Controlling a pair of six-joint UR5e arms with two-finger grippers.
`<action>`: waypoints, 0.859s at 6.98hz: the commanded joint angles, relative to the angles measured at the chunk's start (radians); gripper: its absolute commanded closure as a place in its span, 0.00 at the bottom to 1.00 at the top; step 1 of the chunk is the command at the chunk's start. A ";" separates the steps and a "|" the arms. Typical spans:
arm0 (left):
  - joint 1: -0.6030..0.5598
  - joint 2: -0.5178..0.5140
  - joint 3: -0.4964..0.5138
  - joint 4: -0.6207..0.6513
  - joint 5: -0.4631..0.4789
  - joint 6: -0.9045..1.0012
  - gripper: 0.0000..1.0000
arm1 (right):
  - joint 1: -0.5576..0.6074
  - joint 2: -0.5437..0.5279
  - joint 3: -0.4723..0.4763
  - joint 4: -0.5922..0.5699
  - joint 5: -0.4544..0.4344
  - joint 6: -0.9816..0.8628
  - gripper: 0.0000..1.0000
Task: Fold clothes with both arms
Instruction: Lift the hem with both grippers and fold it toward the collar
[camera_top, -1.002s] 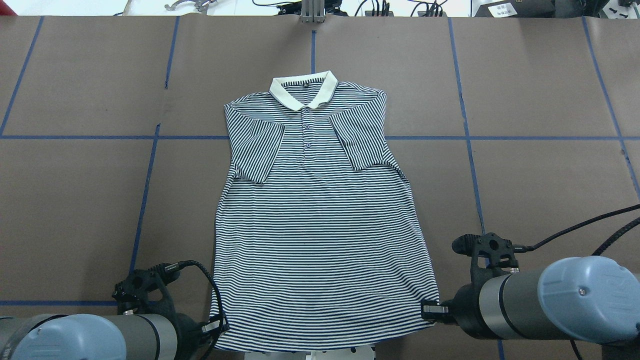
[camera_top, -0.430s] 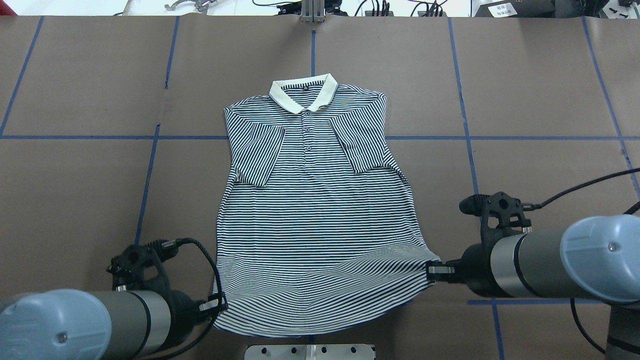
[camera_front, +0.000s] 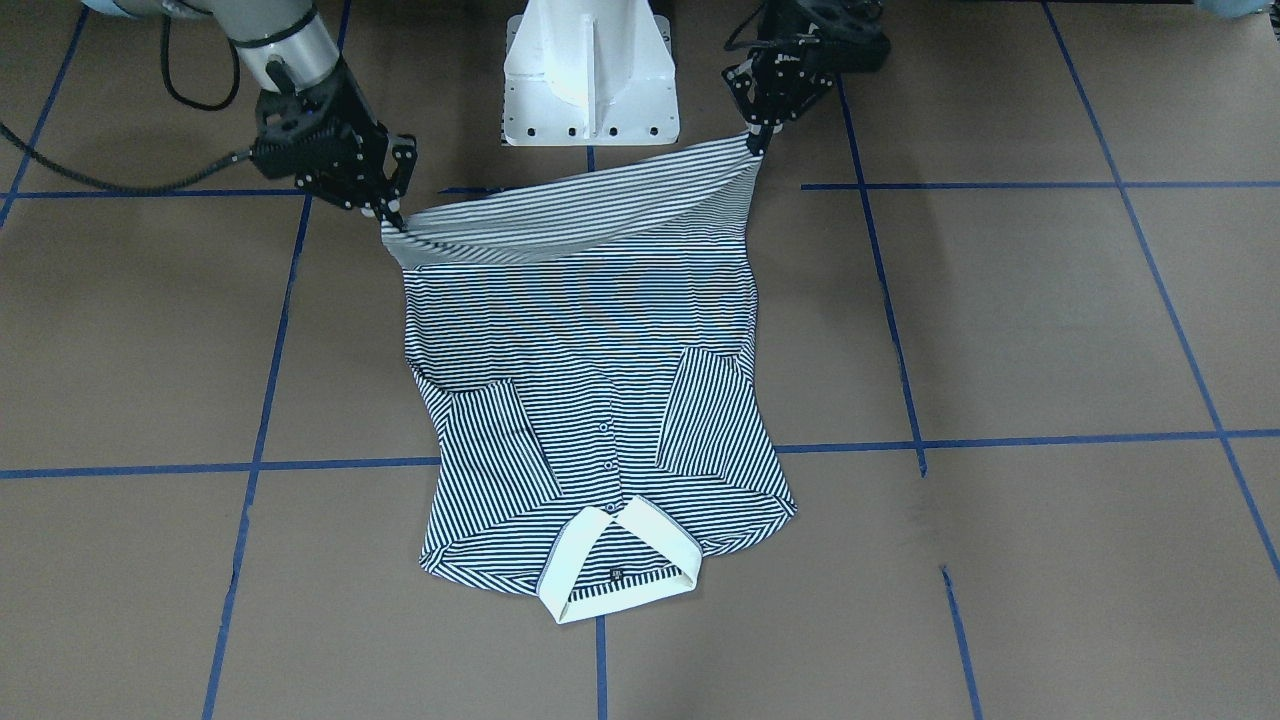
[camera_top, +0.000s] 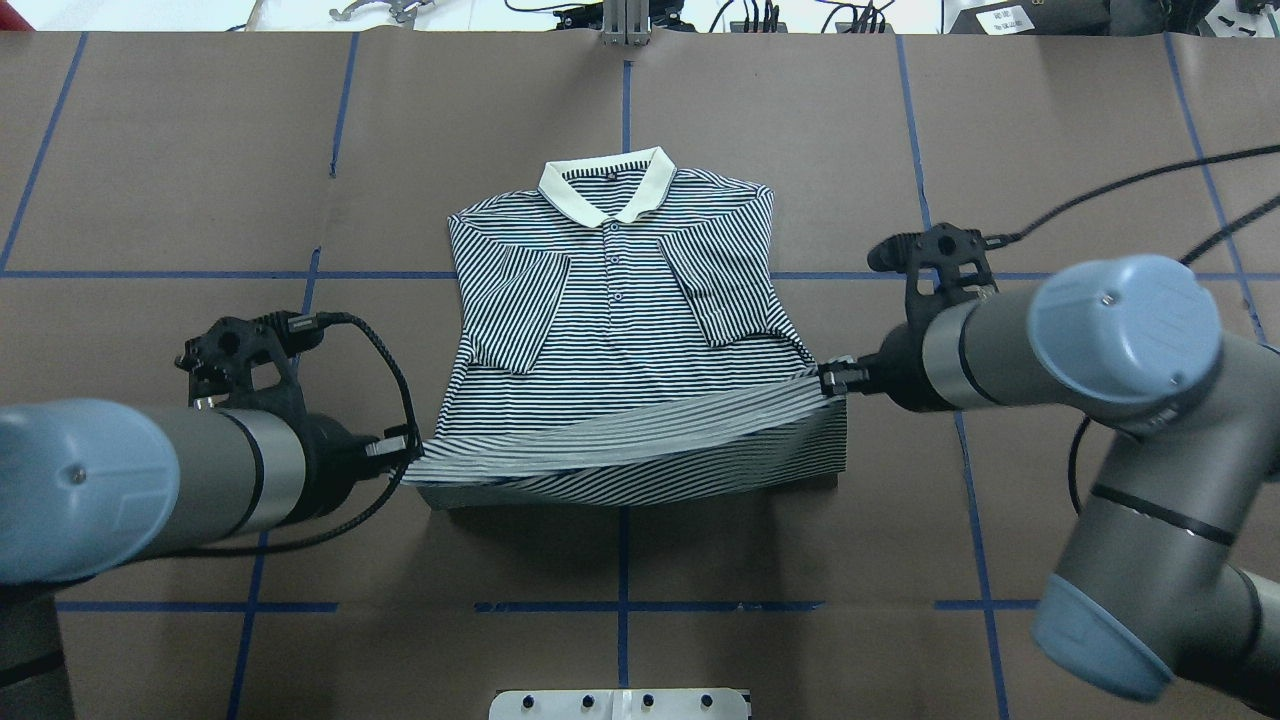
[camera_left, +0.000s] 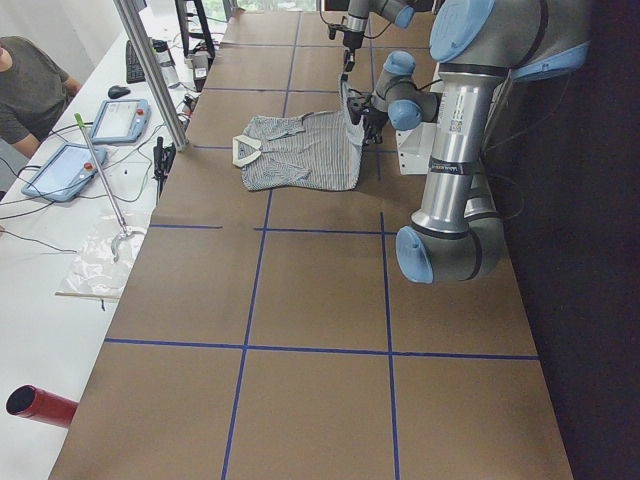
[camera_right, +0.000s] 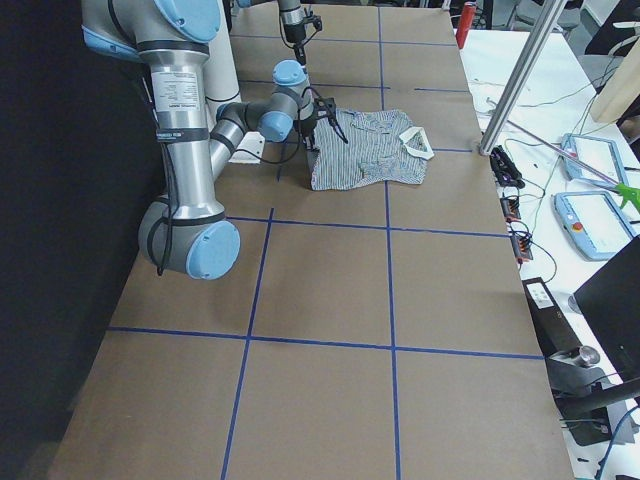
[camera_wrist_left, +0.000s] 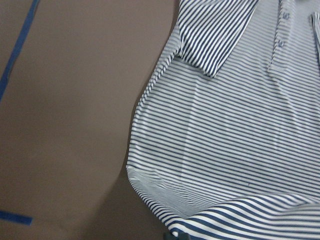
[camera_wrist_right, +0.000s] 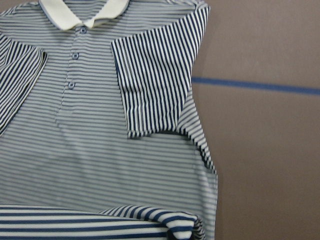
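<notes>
Striped polo shirt (camera_right: 370, 152) lies on brown table (camera_right: 320, 300) beside near arm (camera_right: 185, 120)

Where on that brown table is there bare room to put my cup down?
Bare table on both sides of the shirt up by its collar, and between its folded edge and the white base. Crowded: the two corners of the lifted hem, where the left fingers and right fingers pinch it.

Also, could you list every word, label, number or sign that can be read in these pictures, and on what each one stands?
No text here can be read with certainty.
Neck tag inside the collar of the polo shirt: too small to read.
White sticker beyond the table's far edge: printed marks, blurred.
Tablet screens on the side desk: too small to read.
</notes>
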 joint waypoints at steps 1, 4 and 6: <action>-0.158 -0.090 0.219 -0.074 -0.003 0.098 1.00 | 0.110 0.152 -0.225 0.000 0.000 -0.171 1.00; -0.290 -0.130 0.523 -0.377 -0.004 0.133 1.00 | 0.184 0.322 -0.603 0.221 0.003 -0.187 1.00; -0.324 -0.203 0.753 -0.531 -0.003 0.130 1.00 | 0.185 0.390 -0.769 0.299 0.004 -0.189 1.00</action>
